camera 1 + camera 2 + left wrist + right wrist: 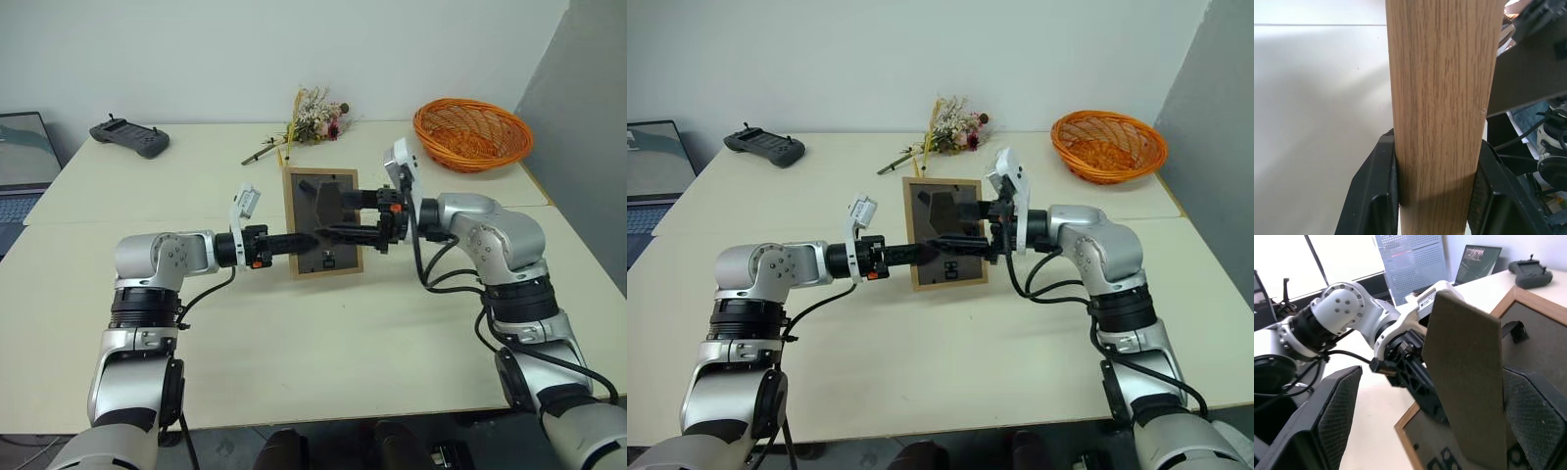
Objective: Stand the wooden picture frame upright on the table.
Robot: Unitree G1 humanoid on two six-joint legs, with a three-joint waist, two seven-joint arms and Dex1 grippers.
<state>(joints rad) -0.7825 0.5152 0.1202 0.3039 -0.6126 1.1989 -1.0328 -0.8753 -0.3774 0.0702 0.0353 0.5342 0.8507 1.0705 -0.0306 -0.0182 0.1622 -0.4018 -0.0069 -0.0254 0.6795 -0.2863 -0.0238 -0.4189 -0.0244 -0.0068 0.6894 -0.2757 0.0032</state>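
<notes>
Left gripper point(312, 238) clamps the picture frame point(322, 221) edge, picture side hidden; right gripper point(345, 217) spread around its stand point(1465, 377).

Plain white back wall point(245, 49), grey panel point(588, 127) off right side. Orange woven basket point(472, 132) far right, dried flower bunch point(312, 119) mid-back, dark grey handheld controller point(129, 136) far left, open laptop point(22, 166) beyond left edge.
</notes>
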